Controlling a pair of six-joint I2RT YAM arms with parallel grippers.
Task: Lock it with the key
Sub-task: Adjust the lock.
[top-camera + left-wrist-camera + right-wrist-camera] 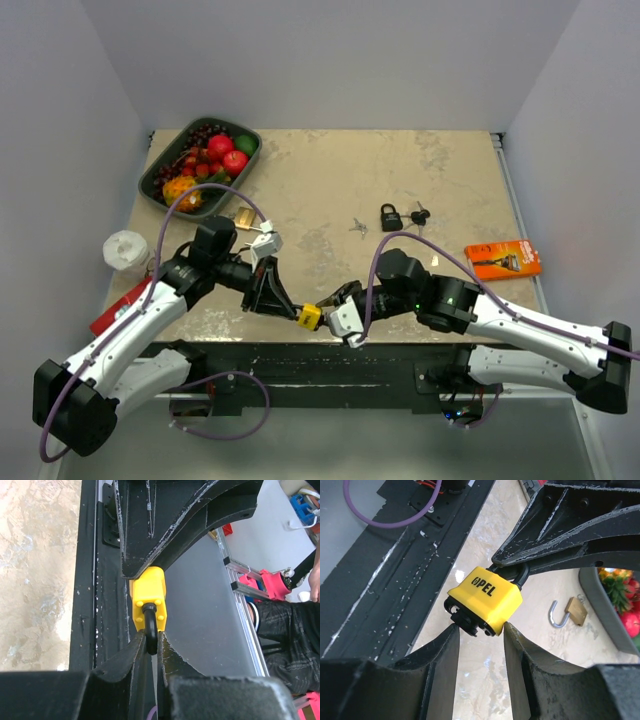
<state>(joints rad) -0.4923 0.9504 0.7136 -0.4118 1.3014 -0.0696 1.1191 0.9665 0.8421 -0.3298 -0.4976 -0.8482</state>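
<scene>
Hanging in the air over the near edge of the table, the yellow padlock sits between your two arms. Your left gripper is clenched on its black shackle. Your right gripper brackets the lock's keyway end, one finger on each side; whether those fingers press the body or only flank it cannot be told.

Expect the lock to be dense and rigid, with a smooth yellow jacket that may slide. The flat sides of the body likely give the surest hold; the round shackle may pivot in the jaws.

No key shows in either gripper. A loose key lies mid-table, near a black padlock. Open tabletop lies beyond the lock, and the black mounting rail runs just below it, so keep your moves clear of that rail.
</scene>
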